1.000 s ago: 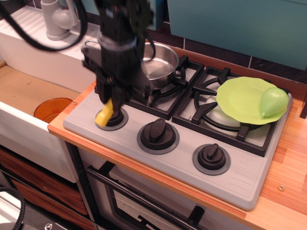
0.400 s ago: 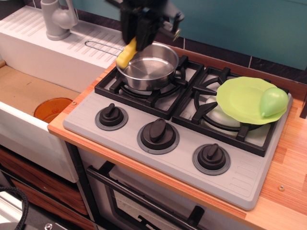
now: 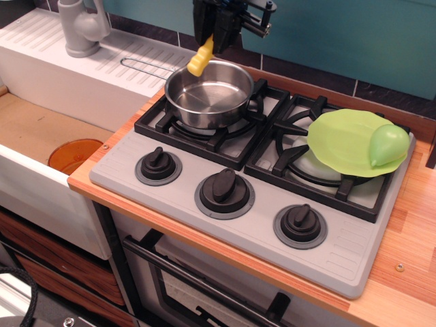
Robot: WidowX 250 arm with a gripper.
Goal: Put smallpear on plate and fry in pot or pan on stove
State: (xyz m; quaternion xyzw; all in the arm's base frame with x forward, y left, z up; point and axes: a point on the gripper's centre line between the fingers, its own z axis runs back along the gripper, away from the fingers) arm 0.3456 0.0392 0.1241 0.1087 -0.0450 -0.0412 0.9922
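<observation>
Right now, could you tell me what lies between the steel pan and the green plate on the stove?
In the observation.image view, only black burner grates separate the pan from the plate; no loose object sits there.

You see a black end effector (image 3: 211, 37): boxy housing, metal bracket, small silvery screws at right.
</observation>
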